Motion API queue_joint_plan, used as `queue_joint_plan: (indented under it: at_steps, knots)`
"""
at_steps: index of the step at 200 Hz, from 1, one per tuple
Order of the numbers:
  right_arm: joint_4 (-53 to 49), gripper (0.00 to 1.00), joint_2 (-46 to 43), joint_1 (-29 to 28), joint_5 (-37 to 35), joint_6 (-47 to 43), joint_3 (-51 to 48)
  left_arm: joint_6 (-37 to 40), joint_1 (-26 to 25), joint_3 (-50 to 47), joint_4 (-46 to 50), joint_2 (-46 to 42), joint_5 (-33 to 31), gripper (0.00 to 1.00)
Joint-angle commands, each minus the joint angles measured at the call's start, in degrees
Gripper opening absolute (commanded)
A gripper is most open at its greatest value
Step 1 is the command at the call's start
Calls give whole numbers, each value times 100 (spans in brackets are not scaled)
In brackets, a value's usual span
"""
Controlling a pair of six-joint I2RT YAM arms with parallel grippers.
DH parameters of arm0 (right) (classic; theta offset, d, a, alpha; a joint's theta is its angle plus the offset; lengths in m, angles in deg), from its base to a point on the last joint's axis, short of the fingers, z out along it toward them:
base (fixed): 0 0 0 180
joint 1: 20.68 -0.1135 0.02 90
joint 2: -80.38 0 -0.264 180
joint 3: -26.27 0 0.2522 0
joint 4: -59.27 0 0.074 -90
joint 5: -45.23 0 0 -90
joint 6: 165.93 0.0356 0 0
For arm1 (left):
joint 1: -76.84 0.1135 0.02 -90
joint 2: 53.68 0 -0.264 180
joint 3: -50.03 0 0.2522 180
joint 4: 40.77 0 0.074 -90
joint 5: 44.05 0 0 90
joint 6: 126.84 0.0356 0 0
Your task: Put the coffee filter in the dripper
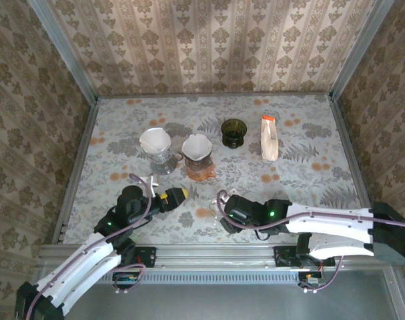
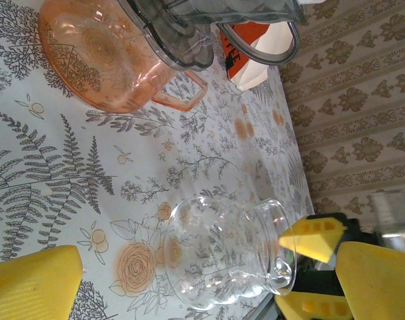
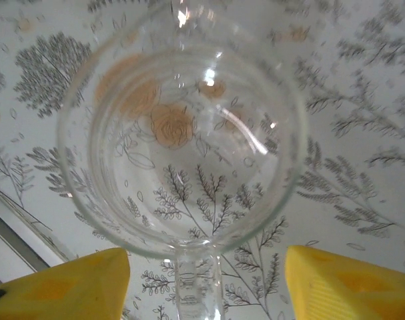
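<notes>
Filling most of the top view, the table (image 1: 309, 180) wears a fern-and-flower cloth. The left arm (image 1: 89, 260) rises from the lower left corner and the right arm (image 1: 329, 227) from the lower right.

Across the upper middle of that view stand, from left to right, a grey dripper (image 1: 163, 161), a smoky dripper on an orange jug (image 1: 201, 172), a dark green dripper (image 1: 233, 131) and a filter packet (image 1: 269, 137). A white coffee filter (image 1: 154, 139) sits in the grey dripper's cup, and a second filter (image 1: 197, 145) sits in the smoky one.

At lower centre, just beside the right arm's tip, a clear glass jug (image 1: 211, 211) stands on the cloth, the pattern showing through it. The right gripper (image 3: 202, 287) has its yellow fingers (image 3: 55, 290) spread to either side of the glass jug's handle, apart from it.

The left gripper (image 2: 205, 280) is spread wide and holds nothing. Its fingers sit in the bottom corners of its wrist view.
</notes>
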Motion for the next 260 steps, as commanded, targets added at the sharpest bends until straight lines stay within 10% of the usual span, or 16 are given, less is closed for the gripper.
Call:
queue_joint_plan:
  at_steps: [1, 48, 90, 260]
  knots:
    - [-245, 69, -579, 117, -452, 76, 242, 124, 43, 80, 76, -59, 82, 100]
    - [-33, 70, -251, 2262, 86, 157, 1082, 141, 52, 75, -43, -4, 187, 100]
    - [713, 69, 1751, 3637, 797, 113, 1982, 82, 61, 41, -58, -17, 240, 100]
    - [2327, 58, 4586, 4104, 155, -486, 3186, 51, 113, 105, -66, 58, 267, 100]
